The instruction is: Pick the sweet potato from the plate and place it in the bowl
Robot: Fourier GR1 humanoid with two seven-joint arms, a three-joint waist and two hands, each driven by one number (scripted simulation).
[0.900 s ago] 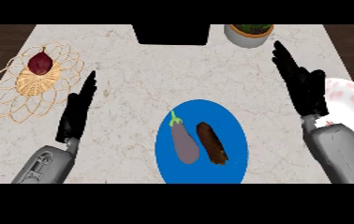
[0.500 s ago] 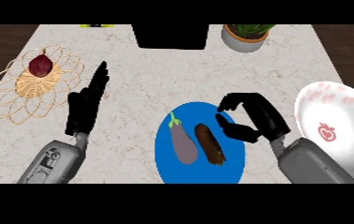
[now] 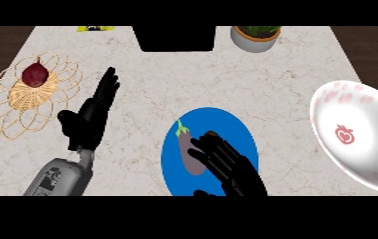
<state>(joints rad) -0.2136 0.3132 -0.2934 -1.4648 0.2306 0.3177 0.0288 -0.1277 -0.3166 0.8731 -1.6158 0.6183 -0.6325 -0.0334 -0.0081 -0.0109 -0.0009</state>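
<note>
A blue plate point(image 3: 238, 131) lies at the lower middle of the counter. On it a purple eggplant point(image 3: 187, 150) with a green stem lies on the left. The brown sweet potato point(image 3: 212, 134) lies beside it on the right; only its far end shows. My right hand point(image 3: 230, 169) lies over the rest of the sweet potato, fingers spread and fairly straight, pointing up and left. A white bowl point(image 3: 356, 114) with red markings stands at the right edge. My left hand point(image 3: 90, 118) rests open left of the plate, fingers up.
A wicker trivet point(image 3: 22, 103) holding a red onion point(image 3: 35, 75) lies at the far left. A potted plant point(image 3: 255, 36) and a black box point(image 3: 175, 37) stand at the counter's back edge, with a yellow item point(image 3: 96, 28) at the back left.
My right hand has swung in from the right side, curled beside the plate, then spread over the sweet potato. The left hand has stayed open, shifting slightly.
</note>
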